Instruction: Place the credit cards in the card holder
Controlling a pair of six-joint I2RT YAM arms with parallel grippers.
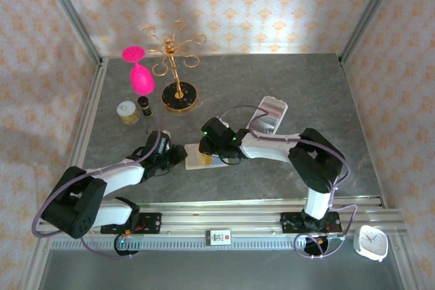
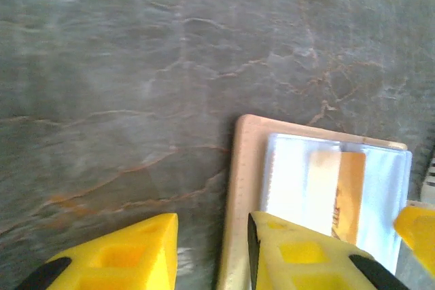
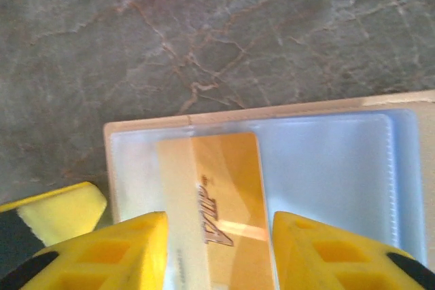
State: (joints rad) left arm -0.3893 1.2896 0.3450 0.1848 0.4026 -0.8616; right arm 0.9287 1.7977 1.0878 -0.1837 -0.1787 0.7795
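Overhead, pink glass (image 1: 139, 73) by rack (image 1: 178, 66); close up, gold card (image 3: 217, 195) on card holder (image 3: 326, 168).

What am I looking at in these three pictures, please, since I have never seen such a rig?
A robot's left arm and right arm are bolted to a grey table. One picture looks down from above; the other two come from cameras on the wrists. Both arms meet at an open card holder. The left claw straddles its edge, jaws apart. The right claw has a yellow card between its jaws, partly in a clear pocket; whether it grips it is unclear. Farther back stand a pink goblet and a gold rack.
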